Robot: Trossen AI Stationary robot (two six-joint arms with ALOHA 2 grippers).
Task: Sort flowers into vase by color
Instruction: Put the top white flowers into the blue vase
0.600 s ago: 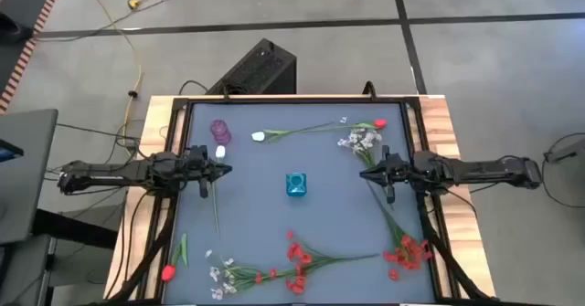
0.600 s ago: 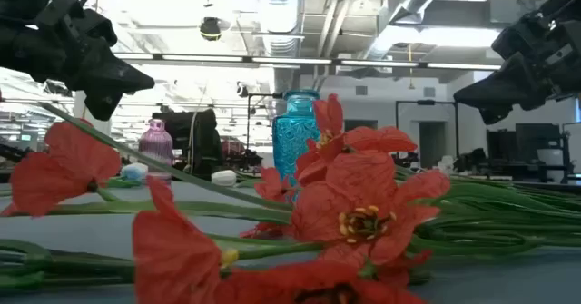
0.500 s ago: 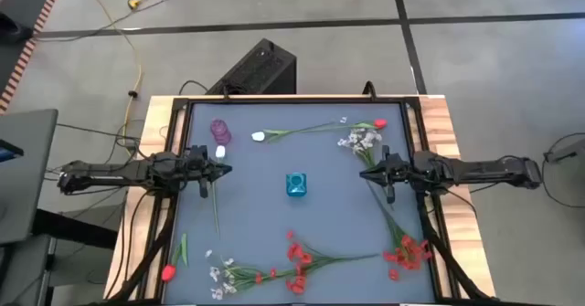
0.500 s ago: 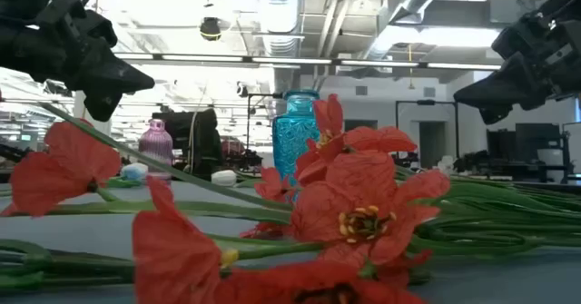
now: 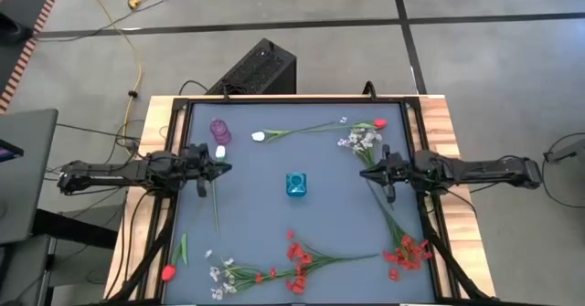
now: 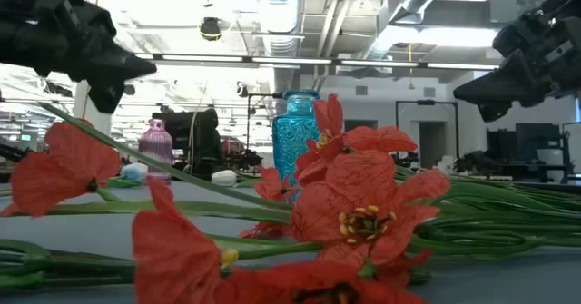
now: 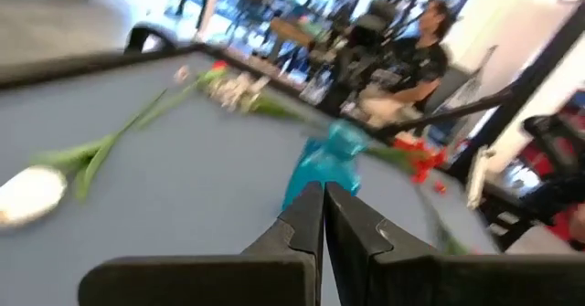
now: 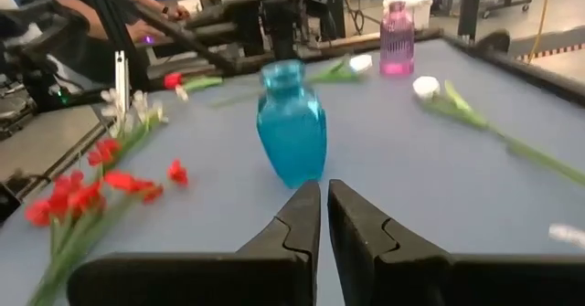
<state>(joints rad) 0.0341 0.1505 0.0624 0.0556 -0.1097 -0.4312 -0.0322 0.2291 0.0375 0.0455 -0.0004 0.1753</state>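
Red and white flowers lie scattered on the grey table. A white tulip [image 5: 259,136], a red tulip [image 5: 379,123] and a white spray [image 5: 361,142] lie toward the far edge. Red sprays [image 5: 297,256] [image 5: 407,249], a white spray [image 5: 219,274] and a red bud [image 5: 168,272] lie along the near edge. A blue vase [image 5: 296,184] stands upright mid-table, and a pink vase [image 5: 220,130] stands far left. My left gripper [image 5: 221,169] hovers shut left of the blue vase. My right gripper [image 5: 366,173] hovers shut to its right. Both are empty.
A white tulip lies on the table near my left gripper, its head by the pink vase. A raised dark frame [image 5: 292,99] borders the table. People and equipment show in the room beyond.
My left gripper has risen slightly and its wrist view is blurred by motion. The right arm, the flowers and the vases have kept still.
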